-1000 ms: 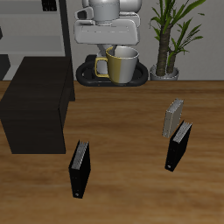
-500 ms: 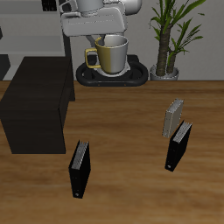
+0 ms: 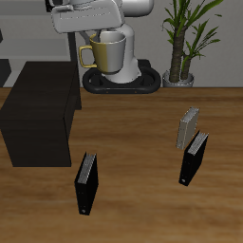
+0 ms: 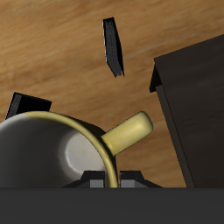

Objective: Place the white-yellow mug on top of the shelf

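Observation:
The white-yellow mug (image 3: 109,52) hangs in the air high above the table's back, gripped at its rim by my gripper (image 3: 106,36), which is shut on it. Its yellow handle (image 3: 87,55) points toward the shelf. The shelf (image 3: 40,109) is a large matte black box standing below and to the side of the mug. In the wrist view the mug (image 4: 52,157) fills the foreground with its handle (image 4: 131,133) sticking out, and the shelf's corner (image 4: 197,96) is beside it, far below.
A round black base (image 3: 121,82) sits under the arm at the back. A potted plant (image 3: 182,43) stands at the back. A grey book (image 3: 188,127) and two upright black books (image 3: 194,158) (image 3: 86,182) stand nearer the front edge.
My gripper has lifted the mug higher and carried it sideways toward the shelf. The mug's handle still points at the shelf side.

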